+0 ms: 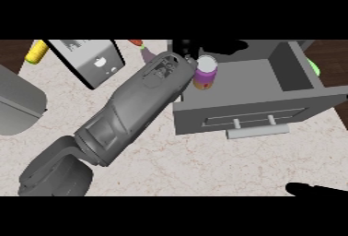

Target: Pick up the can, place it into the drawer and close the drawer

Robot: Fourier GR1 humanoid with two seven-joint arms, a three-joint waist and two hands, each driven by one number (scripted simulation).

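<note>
Fingers of the left hand (185,48) show only as black shapes past the wrist of the long grey forearm (132,108), against the top of the purple can with a white lid and a yellow band (206,73); I cannot tell whether they curl round it or stand open. That can stands upright over the left end of the open grey drawer with its pale bar handle (255,110), just beside the wrist; whether it rests on the drawer's floor or hangs above it cannot be told. Black fingers of the right hand (314,189) lie straight at the view's lower right edge, well apart from the drawer. On the pale marbled tabletop (224,161), left of the forearm, stands a grey box-shaped appliance (92,60), with a yellow cylinder (36,51) near the top left corner.
</note>
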